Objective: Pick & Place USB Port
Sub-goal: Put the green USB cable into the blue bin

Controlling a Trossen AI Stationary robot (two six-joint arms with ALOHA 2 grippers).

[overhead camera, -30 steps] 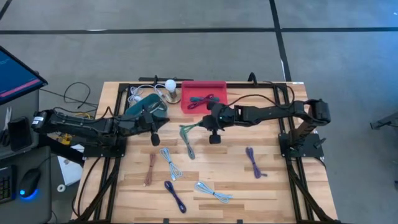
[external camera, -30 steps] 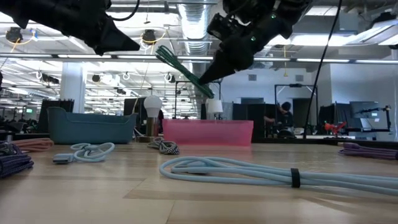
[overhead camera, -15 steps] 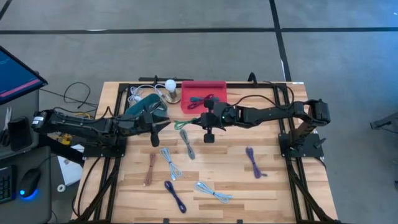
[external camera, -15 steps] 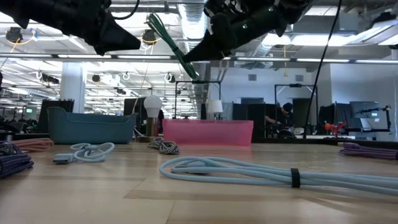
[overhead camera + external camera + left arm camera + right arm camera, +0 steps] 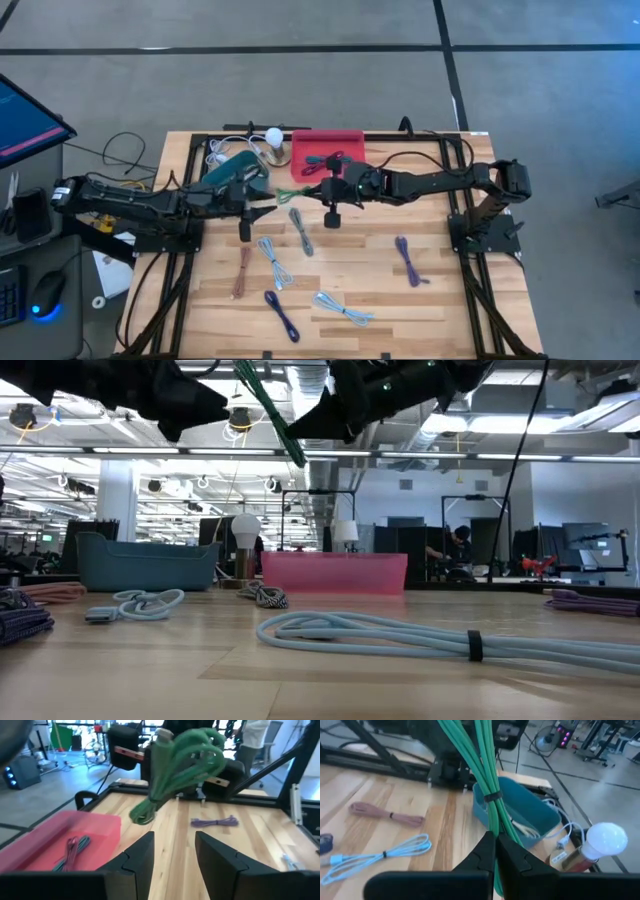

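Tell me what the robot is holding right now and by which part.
The right claw is shut on the green cable, pinching one end of the bundle; the rest hangs free above the table. The left claw is open, holding nothing.

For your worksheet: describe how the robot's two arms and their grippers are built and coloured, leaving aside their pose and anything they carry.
Both arms are dark, near-black jointed links on black bases. The left gripper has two broad, flat, angular black fingers; the right gripper has similar ones. A thin black cable loops along the right arm.
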